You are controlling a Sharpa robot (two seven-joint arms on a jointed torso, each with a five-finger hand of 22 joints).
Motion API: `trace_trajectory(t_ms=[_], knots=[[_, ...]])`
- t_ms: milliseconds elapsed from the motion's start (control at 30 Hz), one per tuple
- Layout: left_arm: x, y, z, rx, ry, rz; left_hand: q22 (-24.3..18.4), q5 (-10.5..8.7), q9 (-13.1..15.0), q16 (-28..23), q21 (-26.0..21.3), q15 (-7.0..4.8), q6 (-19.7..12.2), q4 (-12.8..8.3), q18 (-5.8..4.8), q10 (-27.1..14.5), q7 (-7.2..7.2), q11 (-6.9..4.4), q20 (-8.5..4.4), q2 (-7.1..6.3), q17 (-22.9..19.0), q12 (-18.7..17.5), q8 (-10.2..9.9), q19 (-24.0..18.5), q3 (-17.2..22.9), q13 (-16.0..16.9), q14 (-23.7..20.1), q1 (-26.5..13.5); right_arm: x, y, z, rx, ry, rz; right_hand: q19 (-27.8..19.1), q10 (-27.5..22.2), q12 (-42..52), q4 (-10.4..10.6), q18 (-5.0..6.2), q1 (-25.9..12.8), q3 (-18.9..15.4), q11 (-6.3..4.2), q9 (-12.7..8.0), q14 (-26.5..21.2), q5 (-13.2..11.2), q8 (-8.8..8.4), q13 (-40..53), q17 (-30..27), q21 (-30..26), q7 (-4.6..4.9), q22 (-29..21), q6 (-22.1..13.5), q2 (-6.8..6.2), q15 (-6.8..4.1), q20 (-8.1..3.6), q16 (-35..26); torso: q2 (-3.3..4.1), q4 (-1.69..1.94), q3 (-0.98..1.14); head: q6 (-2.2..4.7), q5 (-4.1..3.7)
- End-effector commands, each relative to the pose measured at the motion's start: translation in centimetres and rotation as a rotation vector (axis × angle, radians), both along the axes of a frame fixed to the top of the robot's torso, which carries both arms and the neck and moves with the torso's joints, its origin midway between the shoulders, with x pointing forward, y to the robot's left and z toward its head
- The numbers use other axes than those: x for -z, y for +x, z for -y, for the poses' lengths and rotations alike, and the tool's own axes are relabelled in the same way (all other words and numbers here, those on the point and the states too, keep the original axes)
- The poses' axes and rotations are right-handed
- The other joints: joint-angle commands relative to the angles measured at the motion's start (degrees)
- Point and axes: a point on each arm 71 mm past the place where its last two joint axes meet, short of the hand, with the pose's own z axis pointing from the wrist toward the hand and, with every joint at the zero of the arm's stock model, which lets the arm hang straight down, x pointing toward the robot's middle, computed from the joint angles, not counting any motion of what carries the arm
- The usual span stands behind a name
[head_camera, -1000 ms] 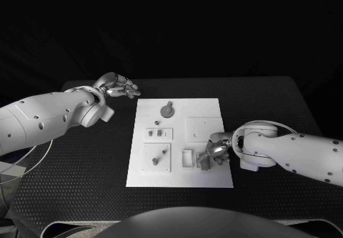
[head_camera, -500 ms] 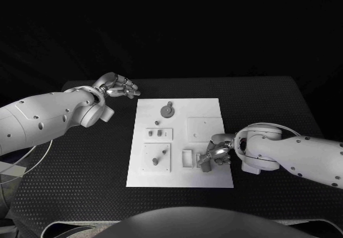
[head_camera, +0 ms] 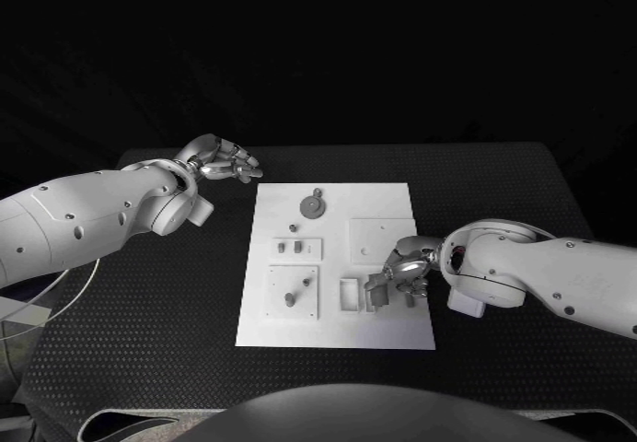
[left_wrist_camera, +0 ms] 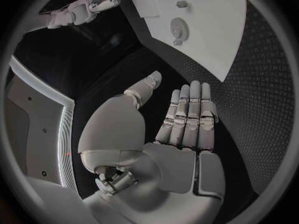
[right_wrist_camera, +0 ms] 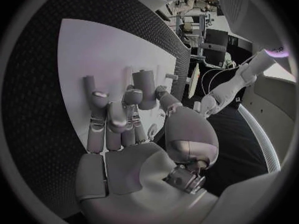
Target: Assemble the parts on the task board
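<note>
While the right hand point(head_camera: 402, 276) works over the white board point(head_camera: 335, 327), its fingers curl down at the board's near right part, beside a small rectangular frame point(head_camera: 349, 295). A small grey piece point(head_camera: 376, 297) sits under those fingertips, but I cannot tell whether the hand actually has hold of it. From the right wrist, the fingers point(right_wrist_camera: 106, 117) bend over the board with a cylindrical piece point(right_wrist_camera: 144, 89) just beyond them. Farther along the board lie a round grey disc point(head_camera: 311, 203) near its far edge and 2 pegged blocks point(head_camera: 294, 291) on its left half. Off the board's far left corner, the left hand point(head_camera: 221, 158) hangs above the black table point(head_camera: 159, 304), fingers straight and together, holding nothing.
</note>
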Motion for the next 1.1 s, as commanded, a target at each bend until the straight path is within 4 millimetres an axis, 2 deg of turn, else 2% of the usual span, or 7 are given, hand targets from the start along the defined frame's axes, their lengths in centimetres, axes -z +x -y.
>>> trace_trajectory(t_ms=[33,267,533,867,1100], knots=[[0.0,0.0,0.1,0.009,-0.009,-0.005,-0.08,0.14,-0.1,-0.33,0.08,0.13,-0.37,0.39,-0.31,-0.4,-0.11,-0.03,0.16,0.06,0.11,-0.21,0.24,0.07,0.08,-0.07,0.31,-0.6,-0.1,0.0,-0.4,0.065,0.048,-0.057,-0.07,-0.22,0.13,-5.77,2.6,2.76,5.46,0.07,0.42,-0.17,0.15,0.08,-0.06,-0.12,0.07,0.14,0.89,0.41,3.37,-0.26,0.19,-0.17,0.08,0.01,0.05,0.01,0.11],[0.0,0.0,0.3,0.014,-0.01,-0.006,-0.09,0.12,-0.11,-0.36,0.07,0.13,-0.39,0.39,-0.31,-0.41,-0.11,-0.03,0.16,0.03,0.14,-0.21,0.23,0.05,0.08,-0.08,0.31,-0.58,-0.3,0.4,-1.8,0.053,0.056,-0.082,-0.1,-0.25,0.1,-5.73,2.6,2.38,5.16,0.1,0.43,-0.19,0.15,-0.02,-0.12,-0.18,0.03,0.17,0.86,0.42,3.13,-0.24,0.31,-0.23,0.03,-0.18,-0.01,0.01,0.43],[0.0,0.0,0.5,0.015,-0.01,-0.008,-0.11,0.11,-0.11,-0.41,0.07,0.13,-0.4,0.41,-0.31,-0.43,-0.1,-0.02,0.16,0.01,0.18,-0.22,0.23,0.04,0.08,-0.08,0.3,-0.58,-0.2,0.9,-3.6,-0.008,0.013,-0.018,-0.14,-0.35,0.04,-5.61,2.6,1.87,4.91,0.13,0.43,-0.33,0.15,-0.15,-0.2,-0.49,-0.07,0.2,0.81,0.43,2.8,-0.22,0.4,-0.4,0.06,0.0,0.0,0.01,0.31],[0.0,0.0,0.6,0.016,-0.011,-0.008,-0.21,0.06,-0.16,-0.61,0.03,0.19,-0.57,0.47,-0.35,-0.61,-0.05,0.04,0.2,-0.16,0.28,-0.28,0.16,-0.11,0.05,-0.13,0.17,-0.56,0.0,1.0,-3.9,-0.029,-0.006,-0.013,-0.1,-0.36,0.01,-5.51,2.6,1.39,4.8,0.13,0.45,-0.32,0.15,-0.24,-0.28,-0.54,-0.15,0.2,0.74,0.5,2.55,-0.22,0.46,-0.47,0.06,-0.1,-0.01,0.01,0.19],[0.0,0.0,0.7,0.019,-0.011,-0.011,-0.24,0.06,-0.18,-0.68,0.02,0.21,-0.6,0.51,-0.36,-0.66,-0.03,0.07,0.22,-0.16,0.32,-0.29,0.15,-0.16,0.07,-0.14,0.14,-0.54,0.3,0.9,-3.8,-0.037,-0.02,-0.023,-0.1,-0.35,0.0,-5.49,2.6,1.25,4.78,0.14,0.45,-0.31,0.15,-0.29,-0.32,-0.55,-0.19,0.2,0.73,0.5,2.5,-0.21,0.49,-0.5,0.02,-0.06,0.01,0.01,0.49]])
